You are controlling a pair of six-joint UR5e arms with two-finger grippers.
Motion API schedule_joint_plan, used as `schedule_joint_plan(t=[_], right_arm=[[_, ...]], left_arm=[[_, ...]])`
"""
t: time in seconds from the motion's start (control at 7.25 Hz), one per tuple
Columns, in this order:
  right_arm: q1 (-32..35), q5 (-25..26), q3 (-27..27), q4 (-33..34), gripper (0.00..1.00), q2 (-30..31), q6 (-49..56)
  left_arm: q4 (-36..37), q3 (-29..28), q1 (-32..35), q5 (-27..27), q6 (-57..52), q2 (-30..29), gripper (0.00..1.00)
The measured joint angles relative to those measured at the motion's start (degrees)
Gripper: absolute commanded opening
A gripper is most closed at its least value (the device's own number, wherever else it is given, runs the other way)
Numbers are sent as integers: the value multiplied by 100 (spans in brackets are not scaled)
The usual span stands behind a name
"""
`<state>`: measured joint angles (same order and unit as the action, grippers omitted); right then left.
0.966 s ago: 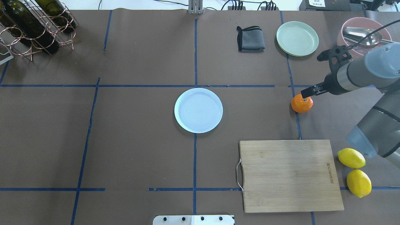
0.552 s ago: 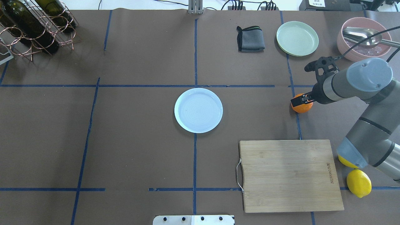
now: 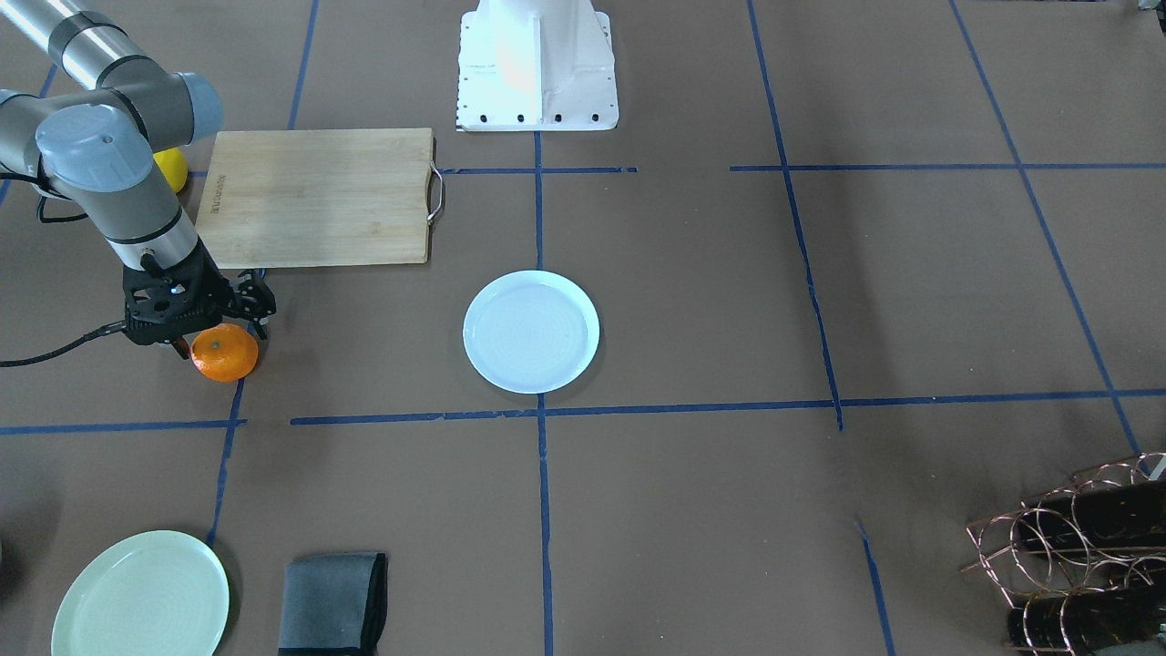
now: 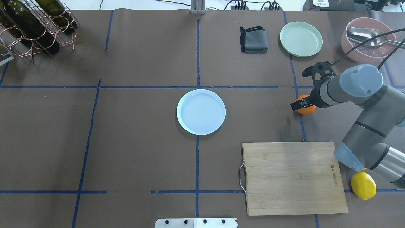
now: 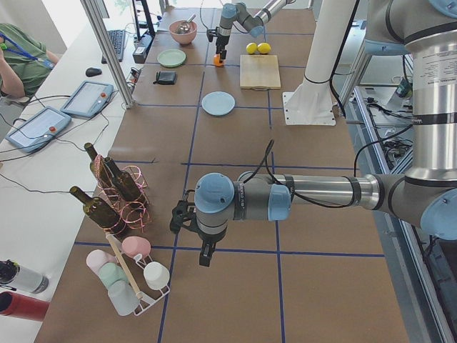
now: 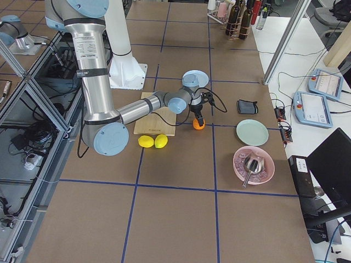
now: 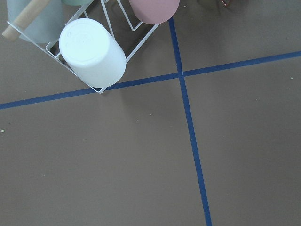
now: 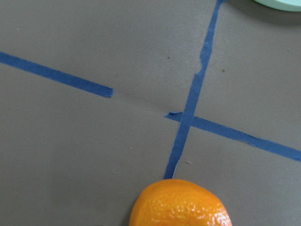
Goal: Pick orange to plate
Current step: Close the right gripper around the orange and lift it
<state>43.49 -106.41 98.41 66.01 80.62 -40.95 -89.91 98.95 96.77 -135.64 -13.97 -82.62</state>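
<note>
The orange (image 4: 307, 110) lies on the brown mat at the right, on a blue tape line, and fills the bottom edge of the right wrist view (image 8: 181, 205). My right gripper (image 4: 301, 103) is low over it, open, with a dark finger on either side of the fruit in the front view (image 3: 217, 330). The pale bluish-white plate (image 4: 201, 111) sits bare at the table's middle, well to the left of the orange. My left gripper (image 5: 204, 256) hangs far off at the table's left end, and I cannot tell its state.
A wooden cutting board (image 4: 291, 177) lies in front of the orange, with a lemon (image 4: 363, 185) at its right. Behind are a green plate (image 4: 301, 39), a grey cloth (image 4: 253, 39) and a pink bowl (image 4: 367, 50). A bottle rack (image 4: 34, 28) fills the far left corner.
My right gripper has moved left and down, from just behind the orange to closely over it. The arm's elbow has swung in and now hides one lemon.
</note>
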Motion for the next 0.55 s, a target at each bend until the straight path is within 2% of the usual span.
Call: schedule_joint_plan(t=[0.28, 0.41, 0.55], right_arm=[[-19, 85, -106, 0, 100, -41, 9], [-40, 145, -208, 0, 81, -85, 4], [-62, 180, -264, 0, 35, -115, -7]], left_arm=[[0, 1, 0, -5, -2, -1, 100], [-2, 1, 0, -6, -6, -5, 100], [-6, 4, 0, -6, -8, -8, 100]])
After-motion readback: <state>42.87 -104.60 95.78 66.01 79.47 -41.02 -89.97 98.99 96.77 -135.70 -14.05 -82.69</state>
